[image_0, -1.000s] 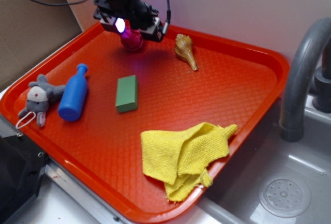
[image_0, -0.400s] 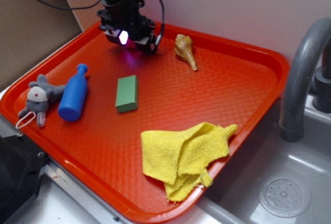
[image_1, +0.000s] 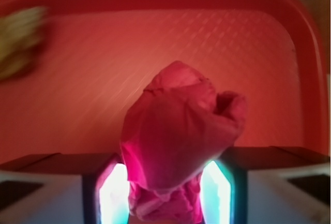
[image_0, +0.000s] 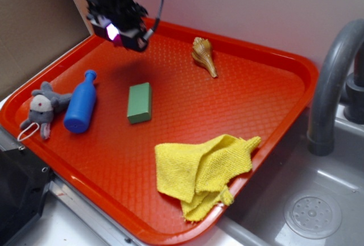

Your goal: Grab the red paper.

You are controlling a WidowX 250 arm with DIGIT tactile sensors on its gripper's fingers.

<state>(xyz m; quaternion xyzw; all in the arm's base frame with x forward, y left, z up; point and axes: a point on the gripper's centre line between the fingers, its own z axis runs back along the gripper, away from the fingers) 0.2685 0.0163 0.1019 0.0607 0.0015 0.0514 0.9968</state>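
**Paper held above the tray**

Exterior: the gripper (image_0: pixel 122 33) hangs above the orange tray (image_0: pixel 273 95), clear of the seashell (image_0: pixel 203 55).

Wrist: the fingers (image_1: pixel 111 193) pinch the red paper (image_1: pixel 178 141) between them, carrying it off the surface.

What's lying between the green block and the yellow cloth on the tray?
Nothing: in the exterior view, only bare orange-red plastic tray separates the green rectangular block from the crumpled yellow cloth.

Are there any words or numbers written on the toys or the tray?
None: no words or numbers show on the blue bottle, green block, seashell, yellow cloth, stuffed mouse, tray, or the red paper in the pincer.
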